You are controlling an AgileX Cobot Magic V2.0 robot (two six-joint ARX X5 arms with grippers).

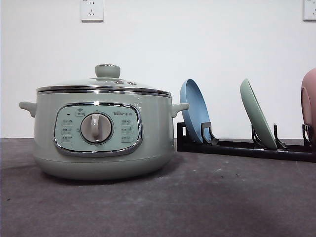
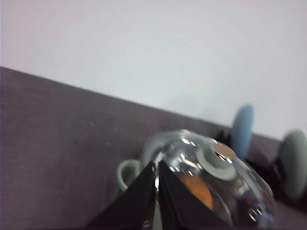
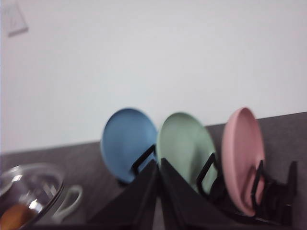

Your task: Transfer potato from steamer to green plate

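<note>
The steamer sits lidded on the dark surface, its glass lid closed over the potato, which you can make out as an orange shape through the glass in the left wrist view. Before anything moves, that lid has to come off, so the knob is likely your first target. The left pincer is held short of the steamer with its fingers pressed together and nothing between them. The right pincer is likewise closed and empty, aimed at the black rack where the blue plate, the green plate and the pink dish stand on edge, apart in separate slots. The green plate stands between the other two, so you have little side room to draw it out. Open surface lies in front of the rack for laying it flat.
</note>
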